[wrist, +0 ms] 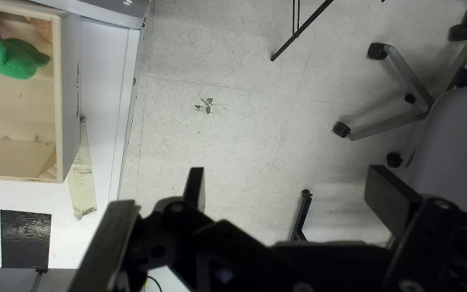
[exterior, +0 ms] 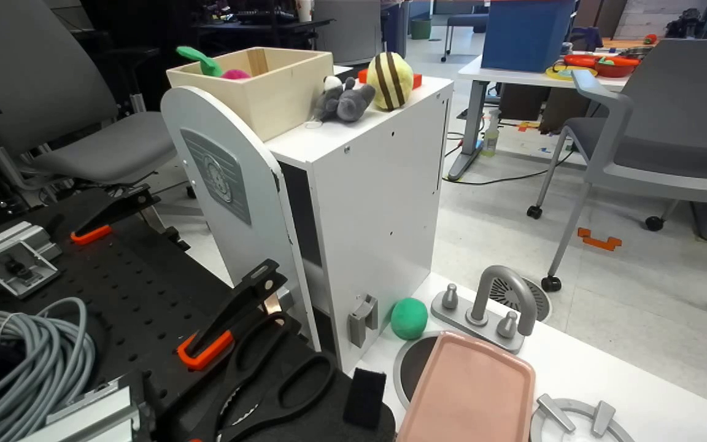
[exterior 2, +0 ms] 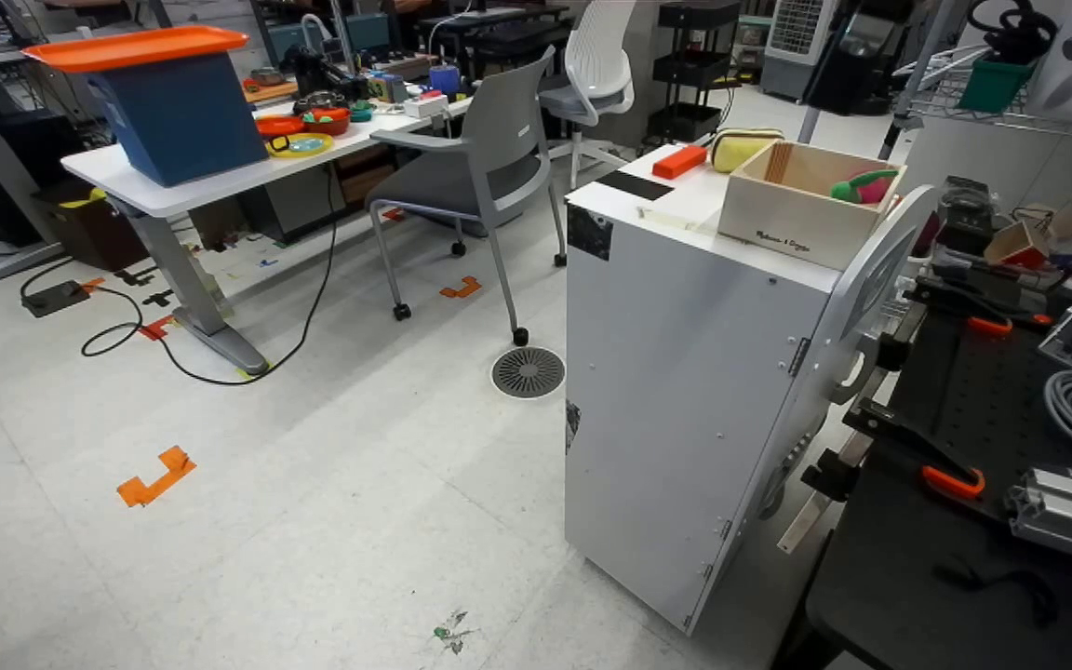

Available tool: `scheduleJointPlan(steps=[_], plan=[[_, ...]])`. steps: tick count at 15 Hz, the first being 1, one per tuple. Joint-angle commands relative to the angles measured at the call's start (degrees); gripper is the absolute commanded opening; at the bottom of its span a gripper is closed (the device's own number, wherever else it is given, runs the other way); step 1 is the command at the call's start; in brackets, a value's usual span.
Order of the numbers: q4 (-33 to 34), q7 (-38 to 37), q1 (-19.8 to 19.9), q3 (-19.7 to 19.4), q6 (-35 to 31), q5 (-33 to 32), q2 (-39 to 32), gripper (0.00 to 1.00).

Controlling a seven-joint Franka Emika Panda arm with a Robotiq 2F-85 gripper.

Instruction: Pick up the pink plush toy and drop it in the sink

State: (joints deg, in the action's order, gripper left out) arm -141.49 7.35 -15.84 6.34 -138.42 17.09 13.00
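The pink plush toy (exterior: 235, 74) lies in a pale wooden box (exterior 2: 801, 228) on top of the white cabinet. Its green part pokes above the box wall in both exterior views. In the wrist view mostly the green of the plush toy (wrist: 18, 59) shows, at the left edge. Beside the faucet is the sink (exterior: 415, 362), a dark round basin largely covered by a pinkish tray (exterior: 470, 393). My gripper (wrist: 284, 174) is open with nothing between its fingers, over the floor beside the cabinet, off to one side of the box. Only the second exterior view shows it.
A grey plush (exterior: 346, 101) and a yellow-and-black striped plush (exterior: 390, 81) sit beside the box, near a red block (exterior 2: 678, 161). A green ball (exterior: 409, 318) rests by the faucet (exterior: 494, 294). The rounded panel (exterior 2: 890, 247) rises at the cabinet's edge.
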Motion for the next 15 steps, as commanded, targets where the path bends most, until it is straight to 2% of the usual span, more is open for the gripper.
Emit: scheduleJointPlan(steps=[1, 10, 15], plan=[[0.9, -0.9, 0.9, 1.1, 1.2, -0.6, 0.1, 1.00], [3.4, -1.1, 0.3, 3.1, 7.7, -2.1, 5.2, 1.00], [3.2, -2.6, 1.4, 4.3, 8.7, -9.3, 9.9, 1.00]])
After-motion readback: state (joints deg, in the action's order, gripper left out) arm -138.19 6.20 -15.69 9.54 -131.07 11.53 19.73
